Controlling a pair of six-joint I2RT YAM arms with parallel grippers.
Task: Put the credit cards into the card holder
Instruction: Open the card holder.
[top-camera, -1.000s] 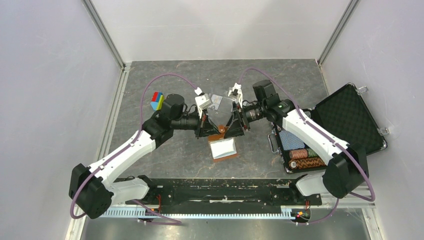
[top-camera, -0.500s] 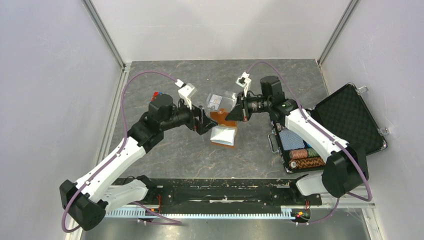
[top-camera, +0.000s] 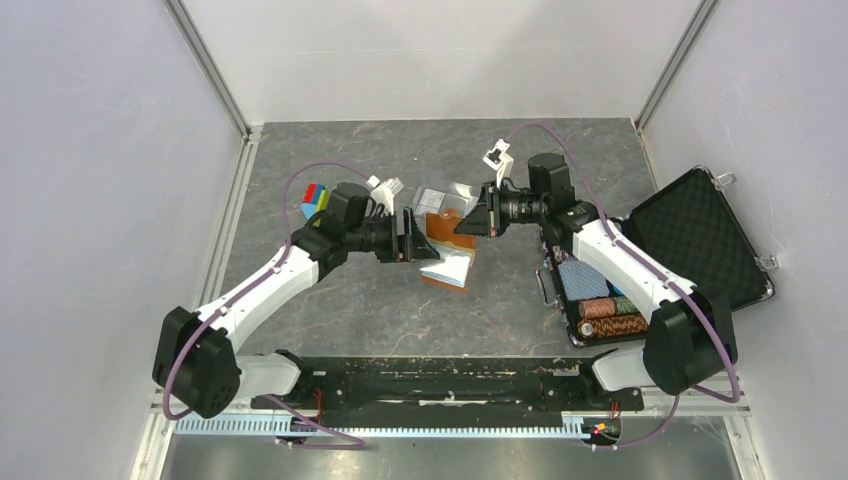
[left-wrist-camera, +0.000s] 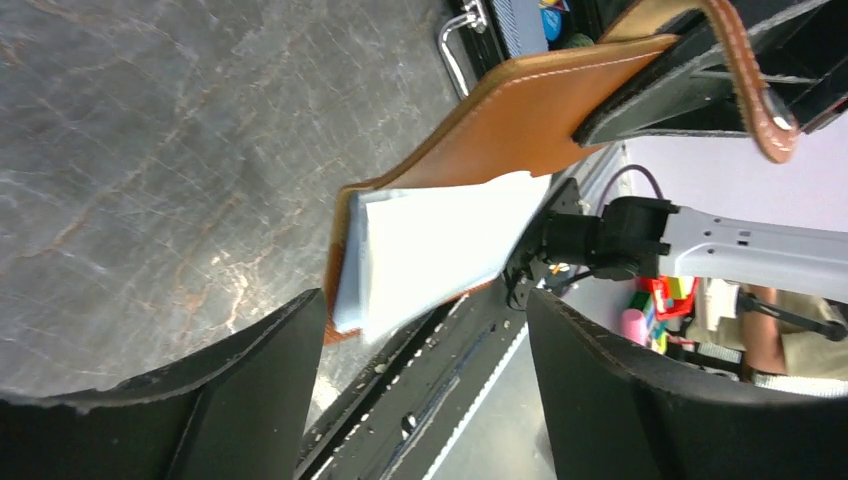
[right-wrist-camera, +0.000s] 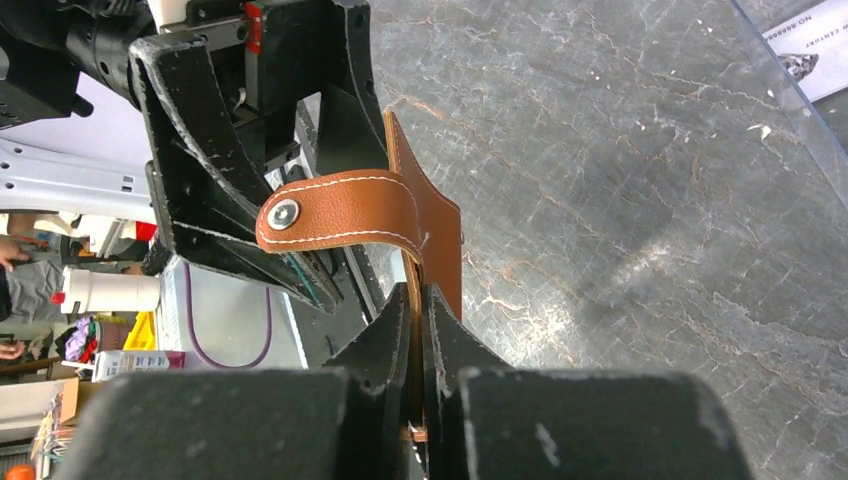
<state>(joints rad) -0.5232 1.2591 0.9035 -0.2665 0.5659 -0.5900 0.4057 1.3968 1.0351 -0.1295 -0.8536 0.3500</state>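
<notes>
Two pincers face each other over the middle of the desk (top-camera: 560, 150). The right pincer (right-wrist-camera: 418, 300) is pressed together on the upper leaf of the card holder (left-wrist-camera: 520, 120), just below its snap tab (right-wrist-camera: 340, 210), and holds the holder unfolded. The left pincer (top-camera: 410, 240) stands spread and grips nothing, its fingers either side of the holder's plastic sleeves without touching them.

The plastic sleeves sit as a pale stack on the holder's lower leaf, one edge seemingly poking past the leather rim, so the step looks like readying them for the cards. Next, the left pincer would likely need to steady the holder or open a sleeve so the cards can go in.

The holder's long axis runs from the pinched far end down toward the arms' bases, sleeve end lowest; I cannot tell whether that end touches the desk
</notes>
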